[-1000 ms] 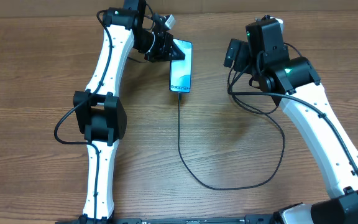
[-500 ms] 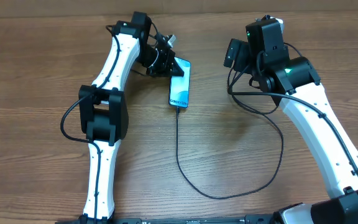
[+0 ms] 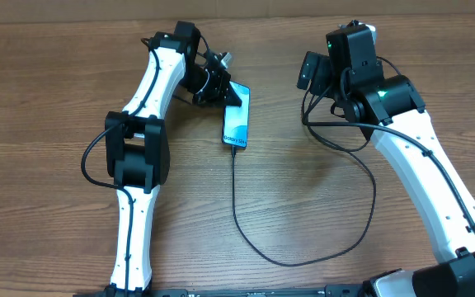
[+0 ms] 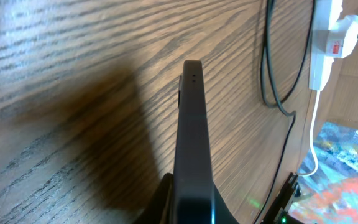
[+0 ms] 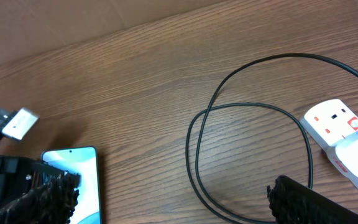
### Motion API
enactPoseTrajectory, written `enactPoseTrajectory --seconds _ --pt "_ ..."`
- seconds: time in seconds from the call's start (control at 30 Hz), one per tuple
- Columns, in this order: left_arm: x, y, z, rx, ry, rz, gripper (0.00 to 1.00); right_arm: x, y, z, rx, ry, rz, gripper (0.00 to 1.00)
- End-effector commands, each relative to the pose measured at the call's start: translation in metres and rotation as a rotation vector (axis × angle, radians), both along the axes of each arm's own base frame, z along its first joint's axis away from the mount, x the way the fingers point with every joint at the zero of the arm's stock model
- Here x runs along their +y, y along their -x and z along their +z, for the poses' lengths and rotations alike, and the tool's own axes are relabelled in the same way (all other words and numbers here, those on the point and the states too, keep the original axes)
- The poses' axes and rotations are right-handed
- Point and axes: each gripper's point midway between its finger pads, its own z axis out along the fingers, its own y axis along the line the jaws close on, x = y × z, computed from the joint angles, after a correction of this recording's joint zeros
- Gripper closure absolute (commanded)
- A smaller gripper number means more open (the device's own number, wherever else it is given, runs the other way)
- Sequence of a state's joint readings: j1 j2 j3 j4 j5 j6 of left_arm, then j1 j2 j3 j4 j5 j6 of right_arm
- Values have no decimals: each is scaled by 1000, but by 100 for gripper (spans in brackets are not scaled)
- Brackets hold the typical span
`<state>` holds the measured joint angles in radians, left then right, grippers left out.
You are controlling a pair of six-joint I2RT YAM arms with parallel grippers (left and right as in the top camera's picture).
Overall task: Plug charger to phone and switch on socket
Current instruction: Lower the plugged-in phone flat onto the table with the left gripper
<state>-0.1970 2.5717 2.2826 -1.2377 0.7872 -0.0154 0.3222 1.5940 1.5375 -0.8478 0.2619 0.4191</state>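
1. My left gripper [image 3: 226,86] has its jaws pressed together on the phone [image 3: 237,120], pinching its top end.
2. From my left wrist, the phone [image 4: 191,137] runs straight out from between those jaws, seen edge-on. The table [image 4: 73,93] lies beside it, and I cannot tell whether the phone's far end touches the wood.
3. The charger [image 3: 234,194] meets the phone at the end farthest from my left jaws. From there it trails over the table in a wide loop toward my right gripper [image 3: 309,71].
4. My right jaws are spread wide and hold nothing.
5. From my right wrist, two strands of the charger [image 5: 197,155] cross the table in the gap between those jaws.
6. The socket [image 5: 337,127] lies just beyond one finger [image 5: 309,199], apart from it. The phone's screen [image 5: 79,171] shows beyond the other finger.
7. From my left wrist, the socket [image 4: 324,46] sits far ahead of the jaws, off to the right. A white plug [image 4: 344,34] is in it, and a white cord [image 4: 314,124] trails from it.
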Motion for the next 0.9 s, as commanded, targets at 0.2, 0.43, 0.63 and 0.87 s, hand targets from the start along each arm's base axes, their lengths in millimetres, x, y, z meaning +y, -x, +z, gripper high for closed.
enactPoseTrajectory --seconds 0.2,0.43,0.63,0.87 --pt "-7 8 -12 59 6 28 96 -2 -1 23 -54 -19 -13 0" --pt "-1 9 -22 58 -44 31 96 -3 -1 22 -53 -19 -14 0" --pt "7 8 -28 46 -99 34 83 -3 -1 22 -52 -18 -13 0" --pt "10 7 -31 42 -118 37 75 -3 0 22 -52 -18 -13 0"
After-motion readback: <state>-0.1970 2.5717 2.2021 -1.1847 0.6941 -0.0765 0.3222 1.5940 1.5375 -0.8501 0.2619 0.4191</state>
